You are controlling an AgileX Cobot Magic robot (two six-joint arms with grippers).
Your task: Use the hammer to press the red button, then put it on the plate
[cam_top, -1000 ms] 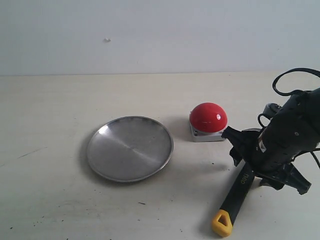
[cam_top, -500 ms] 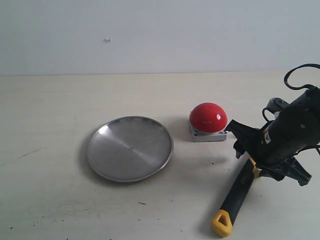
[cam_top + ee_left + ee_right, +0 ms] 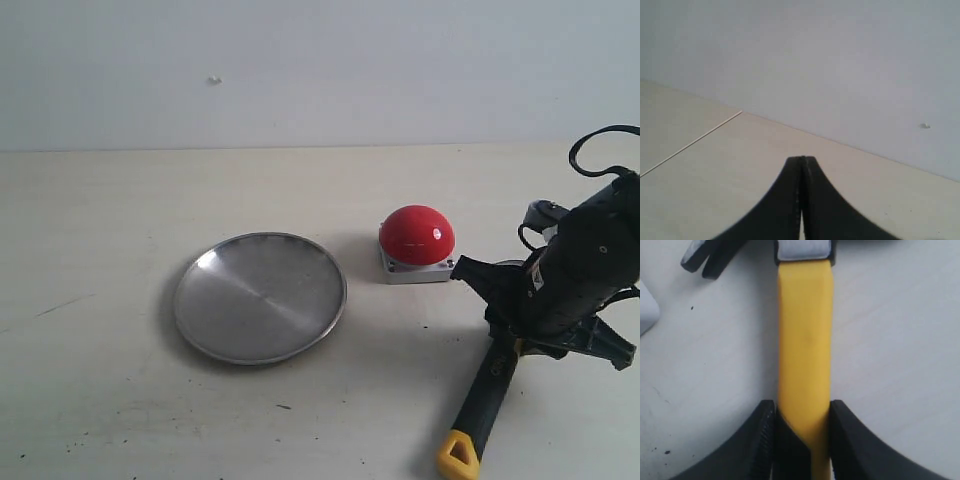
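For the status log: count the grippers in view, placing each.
2. The left gripper shows only in its wrist view, shut. The right gripper, right of the red button in the exterior view, clamps the yellow neck of the hammer.

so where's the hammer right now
Exterior view, lower right: the hammer is just right of the button, its yellow neck clamped in the right tool.

The pale, scuffed table [image 3: 100,400] carries a round plate [image 3: 260,297] near its middle. A red button [image 3: 417,235] sits at the plate's 2 o'clock, and the hammer [image 3: 485,400] at the button's 5 o'clock.
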